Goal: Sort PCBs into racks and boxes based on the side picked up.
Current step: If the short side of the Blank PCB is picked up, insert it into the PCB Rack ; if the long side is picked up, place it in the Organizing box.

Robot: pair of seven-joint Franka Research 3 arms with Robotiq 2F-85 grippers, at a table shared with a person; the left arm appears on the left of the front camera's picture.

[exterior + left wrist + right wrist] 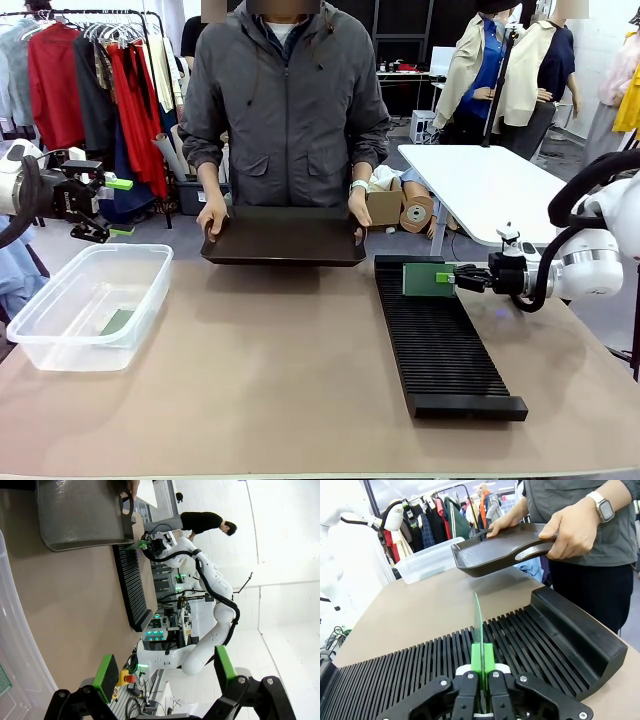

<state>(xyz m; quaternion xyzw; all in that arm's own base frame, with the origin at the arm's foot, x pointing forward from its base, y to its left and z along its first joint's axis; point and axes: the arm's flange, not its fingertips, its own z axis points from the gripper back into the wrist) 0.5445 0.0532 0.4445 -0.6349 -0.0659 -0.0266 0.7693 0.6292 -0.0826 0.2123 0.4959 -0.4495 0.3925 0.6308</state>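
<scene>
My right gripper (447,278) is shut on a green PCB (422,279), held upright just above the far end of the black slotted rack (440,340). In the right wrist view the PCB (478,625) stands edge-on between my shut fingers (482,667), over the rack's slots (420,665). My left gripper (115,207) hangs open and holds nothing, above the clear box (90,300). Another PCB (117,321) lies flat inside the box. The left wrist view shows my open green pads (106,675), the box wall (15,645) and the rack (132,585).
A person at the far side holds a smooth black tray (285,240) in both hands, tilted just above the table edge; it also appears close beyond the rack (495,550). The brown table (270,370) between box and rack is bare.
</scene>
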